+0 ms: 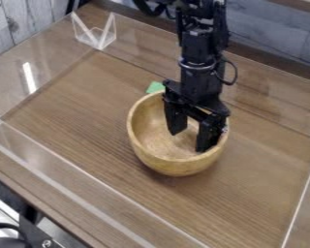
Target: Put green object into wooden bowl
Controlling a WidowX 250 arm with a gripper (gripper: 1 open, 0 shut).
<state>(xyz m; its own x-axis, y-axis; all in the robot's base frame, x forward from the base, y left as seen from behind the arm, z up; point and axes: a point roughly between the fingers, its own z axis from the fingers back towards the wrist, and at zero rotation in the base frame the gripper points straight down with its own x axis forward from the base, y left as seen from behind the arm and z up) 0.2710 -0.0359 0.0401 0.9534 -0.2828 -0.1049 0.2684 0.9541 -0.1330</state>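
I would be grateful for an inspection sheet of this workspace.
Surface: wooden table, dark streaks in its grain.
Job's things: bowl upright on the table; green object outside, by its far rim.
Clutter: clear stand near the far left.
Claw: open, over and partly inside the bowl; no green object seen between its fingers.
Cables: black cable at the lower left corner.
Surroundings: grey area beyond the table's left edge.

Wooden tabletop [67, 126] with pale straight lines, grey wood planks [28, 15] at upper left
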